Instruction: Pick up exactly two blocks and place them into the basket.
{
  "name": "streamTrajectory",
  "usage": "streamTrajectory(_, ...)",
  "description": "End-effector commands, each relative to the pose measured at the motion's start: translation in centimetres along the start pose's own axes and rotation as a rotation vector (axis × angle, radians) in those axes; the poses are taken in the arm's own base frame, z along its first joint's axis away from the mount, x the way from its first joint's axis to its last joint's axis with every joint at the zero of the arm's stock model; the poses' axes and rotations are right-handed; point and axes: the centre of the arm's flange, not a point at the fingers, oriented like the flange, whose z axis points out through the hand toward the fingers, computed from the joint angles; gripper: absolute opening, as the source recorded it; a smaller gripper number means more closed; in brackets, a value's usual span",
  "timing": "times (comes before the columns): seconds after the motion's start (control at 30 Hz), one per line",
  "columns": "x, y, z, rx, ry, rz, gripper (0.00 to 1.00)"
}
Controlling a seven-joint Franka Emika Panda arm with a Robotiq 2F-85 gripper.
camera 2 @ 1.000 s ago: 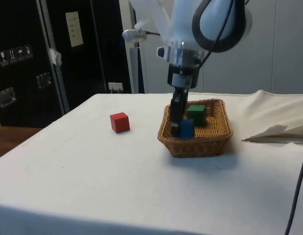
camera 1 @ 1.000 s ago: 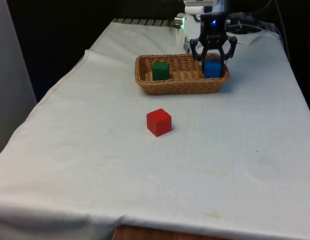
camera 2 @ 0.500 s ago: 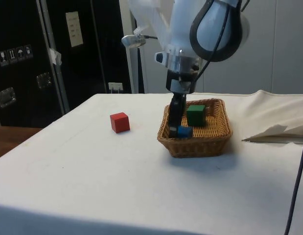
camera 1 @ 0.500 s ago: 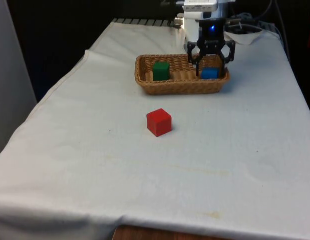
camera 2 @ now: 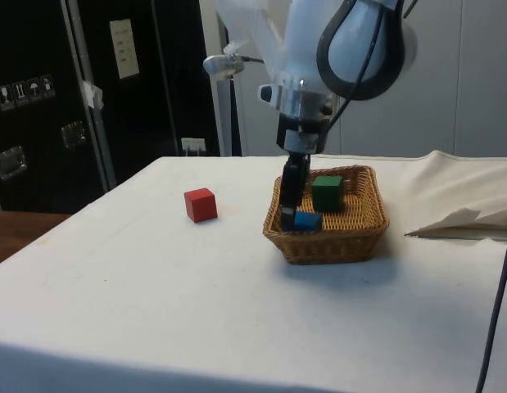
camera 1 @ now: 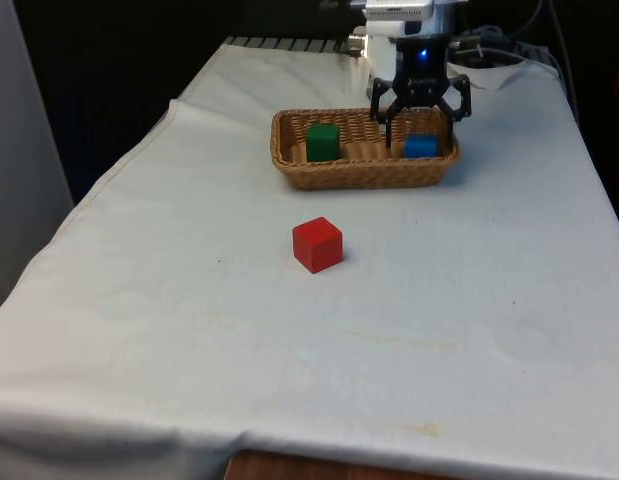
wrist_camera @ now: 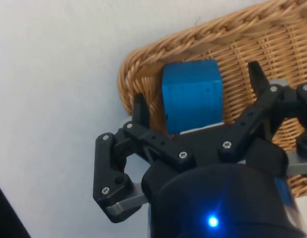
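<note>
A woven basket [camera 1: 361, 172] [camera 2: 328, 239] [wrist_camera: 272, 29] stands at the far middle of the table. Inside it a green block [camera 1: 322, 141] [camera 2: 328, 191] sits toward the front view's left and a blue block [camera 1: 421, 146] [camera 2: 306, 219] [wrist_camera: 192, 94] lies on the floor at the front view's right end. My gripper [camera 1: 421, 132] [camera 2: 287, 214] [wrist_camera: 198, 94] hangs open just over the blue block, its fingers [wrist_camera: 140, 110] spread to either side and not touching it. A red block [camera 1: 317, 244] [camera 2: 201, 204] rests on the cloth in front of the basket.
White cloth covers the table [camera 1: 289, 350]. A rumpled fold of cloth [camera 2: 462, 217] rises at the side view's right, beyond the basket. Dark cabinets [camera 2: 89, 90] stand past the table's edge.
My gripper opened and let go of the blue block, which dropped to the basket floor. The gripper has since stayed just above it.
</note>
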Motion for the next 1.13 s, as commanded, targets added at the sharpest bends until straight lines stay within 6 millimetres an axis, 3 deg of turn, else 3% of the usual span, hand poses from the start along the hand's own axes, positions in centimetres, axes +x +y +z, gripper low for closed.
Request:
streamTrajectory(0.0,0.0,0.3,-0.6,0.006,0.002,-0.002,1.00)
streamTrajectory(0.37,1.8,0.8,-4.0,0.046,0.036,0.000,1.00)
streamTrajectory(0.77,6.9,1.4,-5.7,0.063,0.035,-0.005,1.00)
streamTrajectory(1.1,9.9,1.4,-6.3,0.068,0.048,-0.007,1.00)
